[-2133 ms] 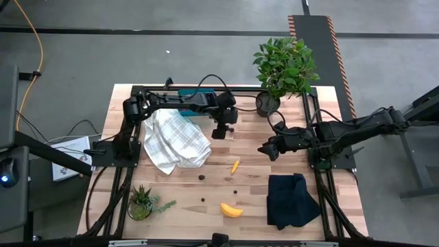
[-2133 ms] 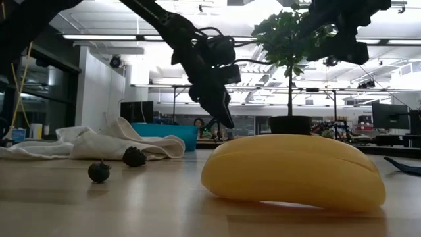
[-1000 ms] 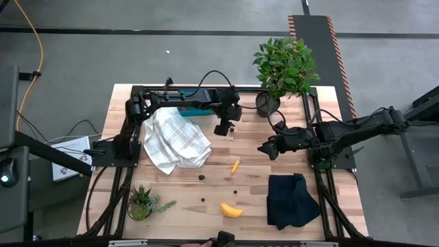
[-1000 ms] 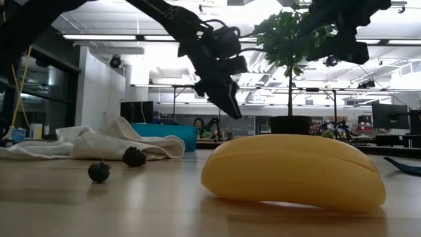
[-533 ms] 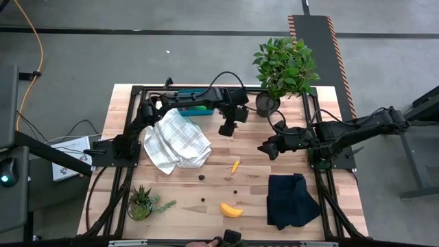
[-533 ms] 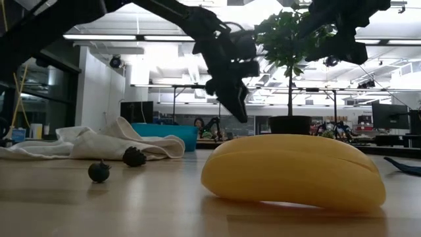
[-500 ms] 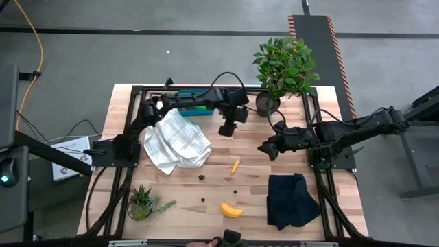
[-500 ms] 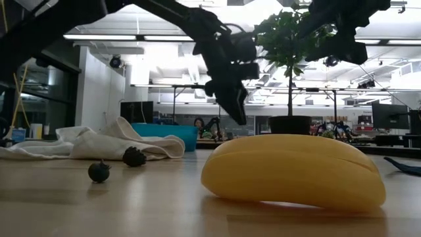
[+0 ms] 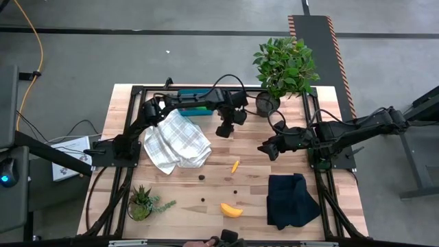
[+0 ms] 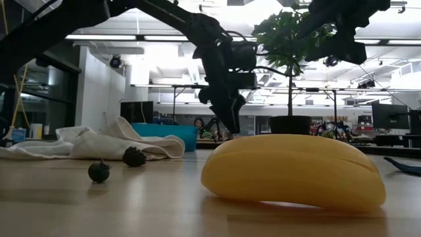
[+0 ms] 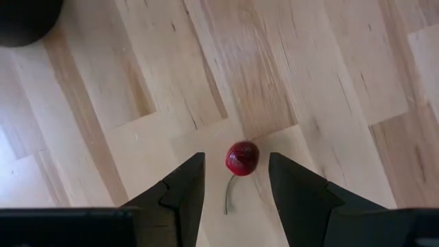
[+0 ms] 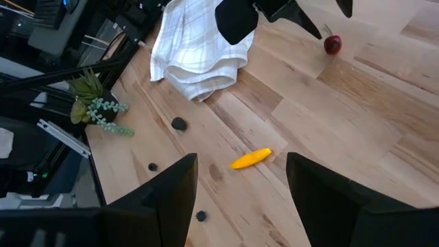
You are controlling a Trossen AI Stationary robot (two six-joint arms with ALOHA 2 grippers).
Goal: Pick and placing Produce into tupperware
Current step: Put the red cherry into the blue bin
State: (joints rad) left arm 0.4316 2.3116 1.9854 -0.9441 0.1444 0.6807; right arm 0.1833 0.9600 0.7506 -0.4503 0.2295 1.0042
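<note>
Left wrist view: we saw our left gripper [image 11: 234, 180] hang with jaws apart over a red cherry [image 11: 241, 157] on the counter [image 11: 329, 82], while our right gripper [image 12: 240, 182] waited, jaws wide.

The tupperware [image 9: 195, 109] sits behind the cloth [image 9: 175, 139], with the banana [image 9: 231, 210] at the table's [image 9: 329, 206] front.

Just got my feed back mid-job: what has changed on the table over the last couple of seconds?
The left gripper shifted slightly to the right, then eased back; it now hangs open over a small red cherry, holding nothing. The right gripper, banana, carrot and teal tupperware stayed put.
</note>
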